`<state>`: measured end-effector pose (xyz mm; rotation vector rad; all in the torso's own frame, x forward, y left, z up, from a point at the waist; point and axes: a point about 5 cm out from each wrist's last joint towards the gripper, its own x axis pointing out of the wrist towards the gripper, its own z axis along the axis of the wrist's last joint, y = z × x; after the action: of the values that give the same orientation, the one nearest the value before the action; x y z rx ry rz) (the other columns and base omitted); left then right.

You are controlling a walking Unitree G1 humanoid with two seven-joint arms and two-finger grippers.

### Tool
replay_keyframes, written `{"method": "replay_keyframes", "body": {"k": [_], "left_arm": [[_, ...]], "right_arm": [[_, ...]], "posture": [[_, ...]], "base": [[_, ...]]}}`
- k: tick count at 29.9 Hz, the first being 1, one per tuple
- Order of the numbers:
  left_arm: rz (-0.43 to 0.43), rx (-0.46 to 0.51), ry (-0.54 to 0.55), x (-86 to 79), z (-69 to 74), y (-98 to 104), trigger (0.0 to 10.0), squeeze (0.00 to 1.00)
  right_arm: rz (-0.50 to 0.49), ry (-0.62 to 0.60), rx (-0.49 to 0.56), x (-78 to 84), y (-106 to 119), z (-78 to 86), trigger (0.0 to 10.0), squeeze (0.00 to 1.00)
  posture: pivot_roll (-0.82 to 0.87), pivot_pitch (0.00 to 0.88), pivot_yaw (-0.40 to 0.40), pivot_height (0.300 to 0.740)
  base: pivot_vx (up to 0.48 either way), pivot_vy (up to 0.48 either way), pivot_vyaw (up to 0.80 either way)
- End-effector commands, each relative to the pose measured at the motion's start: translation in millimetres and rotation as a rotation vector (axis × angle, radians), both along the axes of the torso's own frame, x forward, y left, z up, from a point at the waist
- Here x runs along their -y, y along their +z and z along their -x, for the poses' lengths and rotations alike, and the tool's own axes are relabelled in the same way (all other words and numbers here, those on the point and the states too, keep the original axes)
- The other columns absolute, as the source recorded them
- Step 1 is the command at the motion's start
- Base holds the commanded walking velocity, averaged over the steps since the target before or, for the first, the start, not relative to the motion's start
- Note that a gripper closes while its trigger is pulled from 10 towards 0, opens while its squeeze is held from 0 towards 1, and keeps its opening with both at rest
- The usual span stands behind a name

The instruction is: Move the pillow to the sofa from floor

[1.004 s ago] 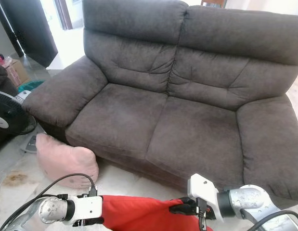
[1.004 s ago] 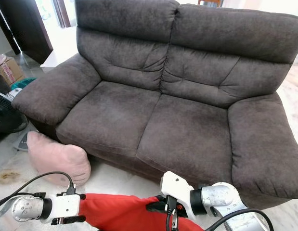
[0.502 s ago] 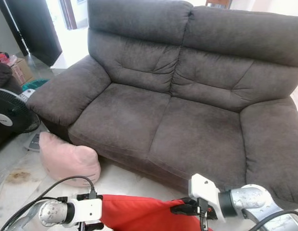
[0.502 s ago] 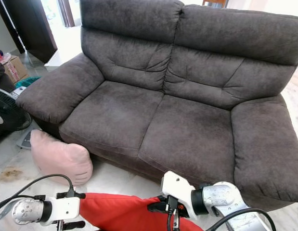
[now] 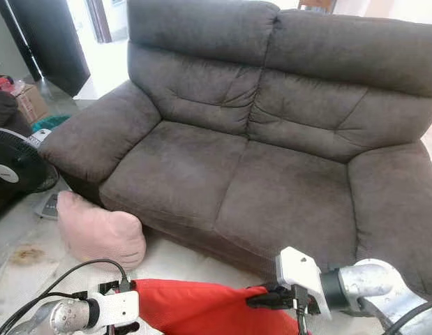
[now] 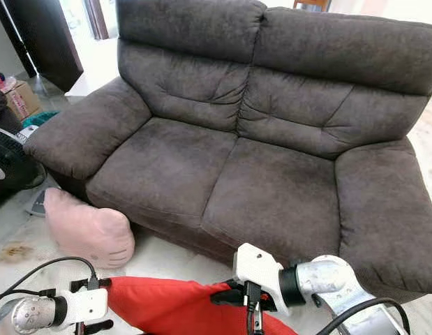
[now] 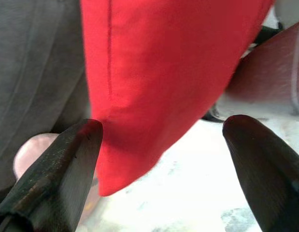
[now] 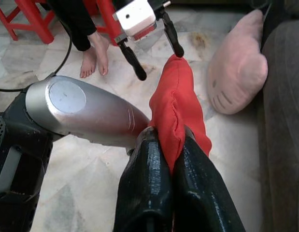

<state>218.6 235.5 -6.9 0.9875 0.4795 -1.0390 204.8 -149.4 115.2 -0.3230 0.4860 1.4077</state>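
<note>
Pillow (image 6: 175, 307) (the red one) hangs low before the sofa (image 5: 271, 139), pinched at one end by the right tool (image 8: 171, 159); left tool (image 7: 159, 140) gapes wide beside its other corner.

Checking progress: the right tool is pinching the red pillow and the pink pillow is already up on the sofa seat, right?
Not quite. The right tool does pinch the red pillow, but the pink pillow lies on the floor against the sofa, as the left eye view shows.
</note>
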Motion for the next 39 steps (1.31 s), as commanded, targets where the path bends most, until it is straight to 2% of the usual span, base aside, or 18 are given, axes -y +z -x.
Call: {"method": "replay_keyframes", "body": {"k": [1,12,17,21,26,39], "left_arm": [[-0.021,0.031,0.007,-5.7,-1.5,2,10.0,0.00],[-0.053,-0.001,0.063,-15.3,8.6,-10,10.0,0.00],[-0.073,0.009,0.099,-19.8,8.7,-12,10.0,0.00],[-0.057,0.116,0.135,-21.5,-0.5,-4,10.0,0.00],[-0.024,0.170,0.141,-19.0,-6.5,1,10.0,0.00],[-0.045,0.055,0.186,-19.5,-1.2,-10,10.0,0.00]], "right_arm": [[-0.065,0.053,0.088,-7.0,24,-3.1,10.0,0.00],[-0.078,0.074,0.105,-7.3,35,-3.4,10.0,0.00],[-0.080,0.084,0.111,-7.2,39,-2.6,10.0,0.00],[-0.075,0.087,0.111,-6.1,40,-2.0,10.0,0.00],[-0.074,0.089,0.106,-6.8,39,-1.3,10.0,0.00],[-0.064,0.097,0.105,-3.0,43,0.6,10.0,0.00]], "posture": [[0.06,0.043,-0.052,0.740],[0.05,0.042,-0.063,0.740],[0.05,0.043,-0.065,0.740],[0.05,0.043,-0.069,0.740],[0.05,0.043,-0.070,0.740],[0.02,0.031,-0.084,0.740]], "base": [[0.000,0.000,0.00],[0.000,0.000,0.00],[0.000,0.000,0.00],[0.000,0.000,0.00],[0.000,0.000,0.00],[0.000,0.000,0.00]]}}
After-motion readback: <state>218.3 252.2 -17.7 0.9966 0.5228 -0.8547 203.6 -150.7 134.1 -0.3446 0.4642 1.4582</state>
